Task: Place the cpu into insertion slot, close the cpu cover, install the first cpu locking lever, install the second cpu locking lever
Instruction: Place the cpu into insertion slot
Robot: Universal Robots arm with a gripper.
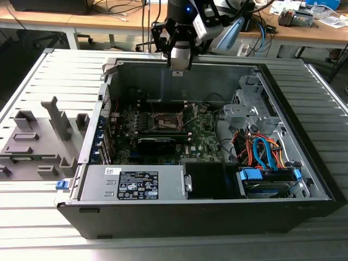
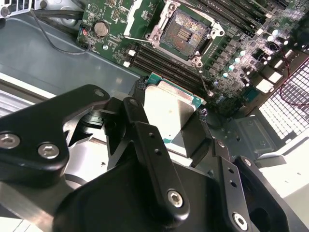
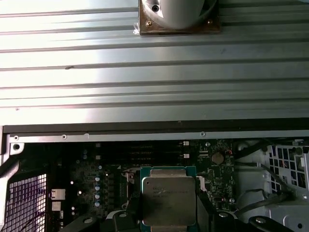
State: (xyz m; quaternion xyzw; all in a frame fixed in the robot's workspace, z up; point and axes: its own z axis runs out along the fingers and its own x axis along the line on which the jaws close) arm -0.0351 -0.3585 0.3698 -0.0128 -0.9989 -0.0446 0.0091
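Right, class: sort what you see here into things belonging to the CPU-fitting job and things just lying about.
Job: cpu, gripped in the tool; insertion slot, empty; cpu cover, raised.
Lying about: grey blocks on the table; blue and orange cables; coin battery.

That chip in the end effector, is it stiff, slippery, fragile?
The cpu looks flat and rigid, so it probably won't flex. Its smooth metal top could be slippery, though the end effector clamps its edges. The thin green rim looks likely to chip.
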